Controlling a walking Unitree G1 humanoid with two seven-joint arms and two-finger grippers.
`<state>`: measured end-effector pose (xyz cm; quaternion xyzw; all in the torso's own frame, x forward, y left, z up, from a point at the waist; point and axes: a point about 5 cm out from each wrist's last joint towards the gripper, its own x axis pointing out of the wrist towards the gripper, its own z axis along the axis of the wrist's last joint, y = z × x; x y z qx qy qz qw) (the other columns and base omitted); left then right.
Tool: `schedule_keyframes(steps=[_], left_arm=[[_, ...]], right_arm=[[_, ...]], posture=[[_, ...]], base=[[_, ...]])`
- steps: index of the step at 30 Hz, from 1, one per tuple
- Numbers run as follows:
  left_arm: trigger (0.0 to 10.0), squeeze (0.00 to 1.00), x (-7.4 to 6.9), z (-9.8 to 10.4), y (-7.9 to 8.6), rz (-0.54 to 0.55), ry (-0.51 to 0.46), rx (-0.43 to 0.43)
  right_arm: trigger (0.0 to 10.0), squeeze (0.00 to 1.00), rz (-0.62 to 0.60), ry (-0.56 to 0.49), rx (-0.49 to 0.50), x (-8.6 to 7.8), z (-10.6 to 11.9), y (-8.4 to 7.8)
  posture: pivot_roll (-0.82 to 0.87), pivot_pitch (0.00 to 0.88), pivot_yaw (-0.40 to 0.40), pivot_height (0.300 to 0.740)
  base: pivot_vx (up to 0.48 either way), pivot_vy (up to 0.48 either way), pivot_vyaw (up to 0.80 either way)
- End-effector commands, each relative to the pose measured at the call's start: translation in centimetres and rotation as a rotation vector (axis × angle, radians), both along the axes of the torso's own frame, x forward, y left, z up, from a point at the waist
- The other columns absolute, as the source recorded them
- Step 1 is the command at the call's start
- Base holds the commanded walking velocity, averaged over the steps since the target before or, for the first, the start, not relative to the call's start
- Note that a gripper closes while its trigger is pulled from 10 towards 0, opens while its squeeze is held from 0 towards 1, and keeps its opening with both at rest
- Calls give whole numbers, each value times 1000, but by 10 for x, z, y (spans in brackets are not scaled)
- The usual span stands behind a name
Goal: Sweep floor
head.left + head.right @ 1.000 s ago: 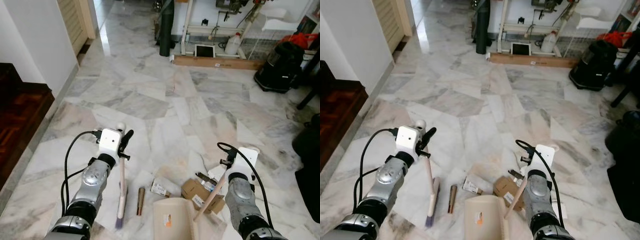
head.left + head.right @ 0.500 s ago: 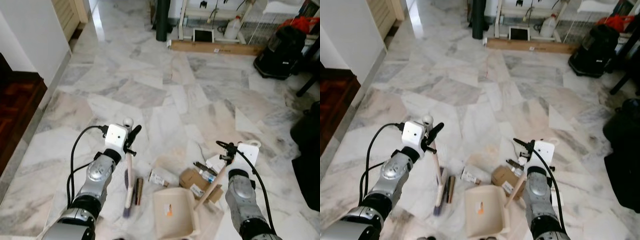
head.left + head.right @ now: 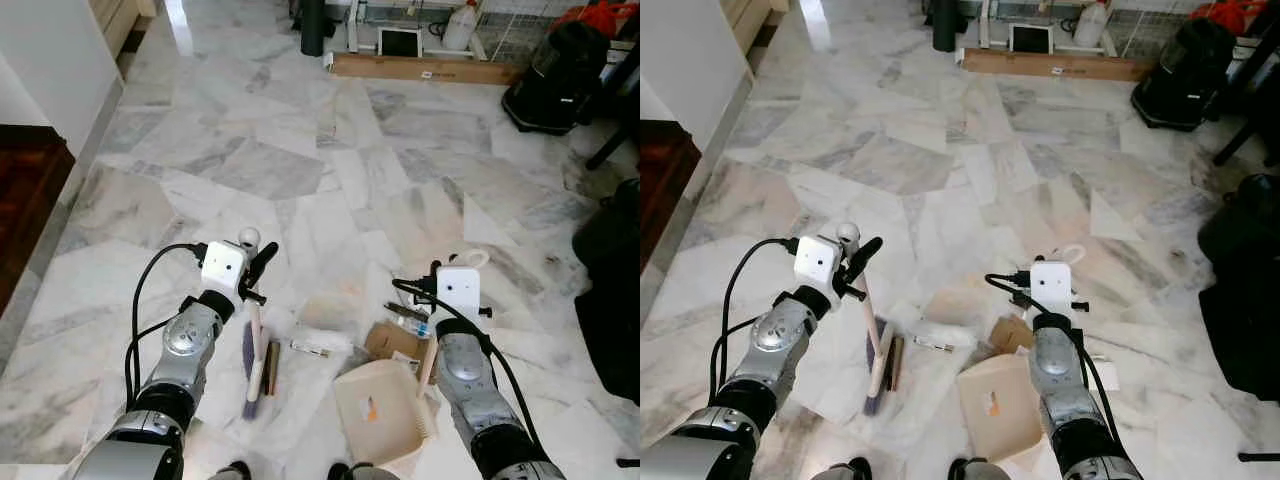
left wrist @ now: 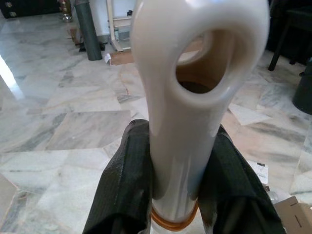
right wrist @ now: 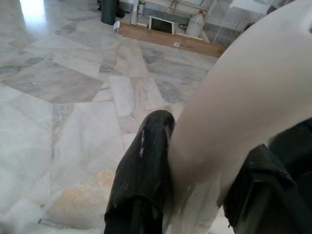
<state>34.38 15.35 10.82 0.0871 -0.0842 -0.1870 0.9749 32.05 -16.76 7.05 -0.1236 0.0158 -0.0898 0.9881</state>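
Broom and dustpan in hand, litter between them on the marble floor (image 3: 330,170).

Your left tool (image 3: 252,283) is clamped shut on the top of the broom (image 3: 254,350) handle, bristles down on the floor beside a small brown tube (image 3: 271,367); your right tool (image 3: 432,335) is closed on the dustpan (image 3: 380,410) handle, the pan lying flat just before you. Between them lie a white wrapper (image 3: 318,345) and a cardboard box (image 3: 393,342). Both handles look stiff, light and smooth, so they may twist in the grip; a hold lower on the broom would likely give firmer strokes. The scraps look light and easily scattered.
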Motion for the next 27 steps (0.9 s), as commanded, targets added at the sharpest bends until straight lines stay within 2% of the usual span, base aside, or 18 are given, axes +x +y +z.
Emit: schedule_keyframes(steps=[1, 8, 12, 13, 15, 16, 25, 27], left_arm=[[10000, 0, -5, -15, 1, -5, 84, -9], [10000, 0, -8, -20, 3, -35, 121, -30], [10000, 0, -8, -20, 5, -41, 126, -28], [10000, 0, -8, -20, 5, -41, 126, -28], [10000, 0, -7, -18, 6, -39, 122, -29], [10000, 0, -6, -17, 6, -38, 121, -30], [10000, 0, -5, -16, 7, -37, 122, -32], [10000, 0, -5, -16, 7, -37, 122, -33]], right_arm=[[10000, 0, -24, 63, -61, -7, -13, -9], [10000, 0, -7, 84, -47, -14, -22, -3], [10000, 0, -107, 98, 62, -17, -26, -12], [10000, 0, -107, 98, 62, -17, -26, -12], [10000, 0, -162, 99, 156, -16, -27, -17], [10000, 0, -164, 97, 167, -16, -27, -17], [10000, 0, -143, 8, 194, -12, -16, -13], [10000, 0, -133, -75, 232, -9, -4, -12]], posture=[[-61, 236, -116, 740], [-61, 241, -112, 740], [-51, 242, -111, 740], [-51, 242, -111, 740], [-47, 241, -110, 740], [-47, 241, -110, 740], [-44, 234, -108, 740], [-40, 235, -110, 740]], base=[[0, 0, 0], [0, 0, 0], [0, 0, 0], [0, 0, 0], [0, 0, 0], [0, 0, 0], [0, 0, 0], [0, 0, 0]])
